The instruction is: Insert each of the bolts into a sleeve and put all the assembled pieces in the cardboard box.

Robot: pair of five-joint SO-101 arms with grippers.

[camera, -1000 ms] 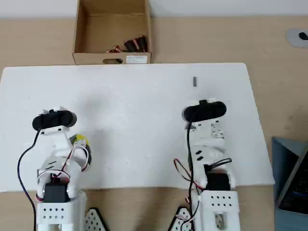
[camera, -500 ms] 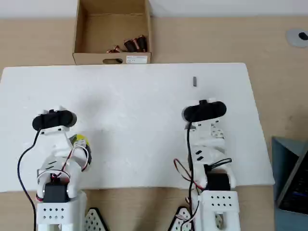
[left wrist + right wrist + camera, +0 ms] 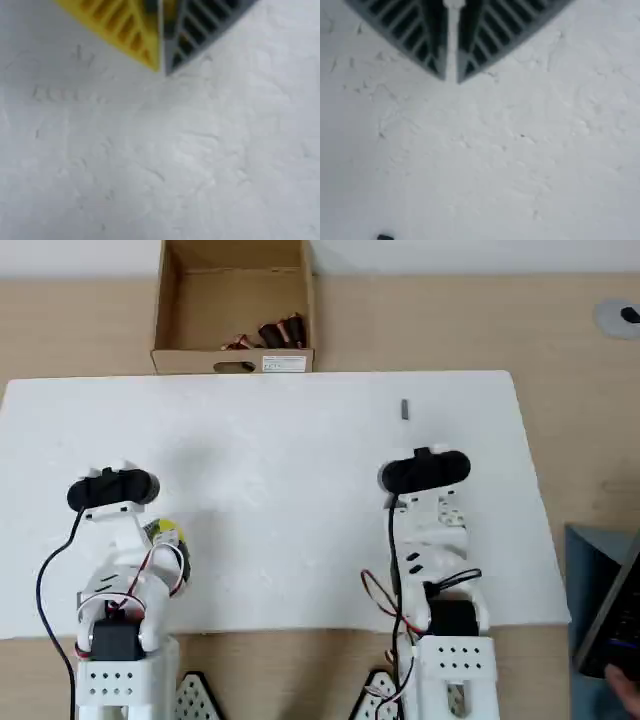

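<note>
The right end effector (image 3: 451,76), its 2 dark ribbed fingers nearly together, hangs over the white textured tabletop (image 3: 520,165); a small dark piece (image 3: 384,236) lies well apart.

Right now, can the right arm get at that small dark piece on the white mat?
Probably yes: the dark piece lies alone on the white mat, ahead of the right end effector, with nothing between. Its jaws are shut.

White mat (image 3: 280,500), textured, lying flat on a tan wooden table (image 3: 70,330); grey round disc (image 3: 615,318) with a dark spot, on the table's far right; dark grey slab (image 3: 600,580), just beside the mat's near right edge.
</note>
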